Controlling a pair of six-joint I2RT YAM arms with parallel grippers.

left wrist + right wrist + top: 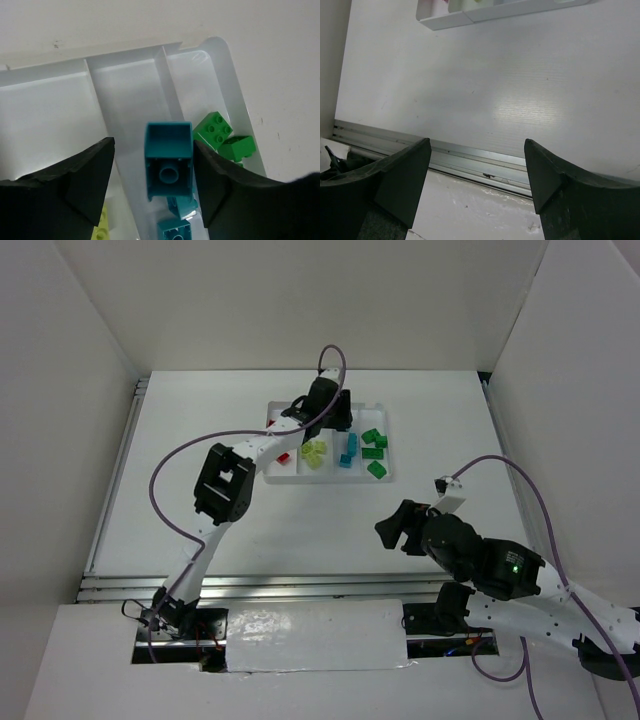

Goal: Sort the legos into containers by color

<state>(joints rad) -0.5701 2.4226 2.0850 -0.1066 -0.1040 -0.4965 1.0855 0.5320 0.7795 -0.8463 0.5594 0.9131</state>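
Note:
The white tray (385,418) lies at the far middle of the table, with red (283,457), yellow-green (315,453), cyan (348,450) and green legos (374,445) in its four compartments. My left gripper (330,405) hovers over the tray's far end. In the left wrist view the left gripper (153,150) is open. A cyan brick (168,145), hollow side towards the camera, is between the jaws against the right finger, with a gap to the left finger. Below it lie more cyan bricks (175,230). My right gripper (395,527) is open and empty, also in its wrist view (477,145).
Green bricks (214,129) lie in the compartment right of the cyan one, and a yellow-green brick (101,225) lies to the left. The tray's near corner (445,20) shows in the right wrist view, as does a metal rail (470,160) along the table's near edge.

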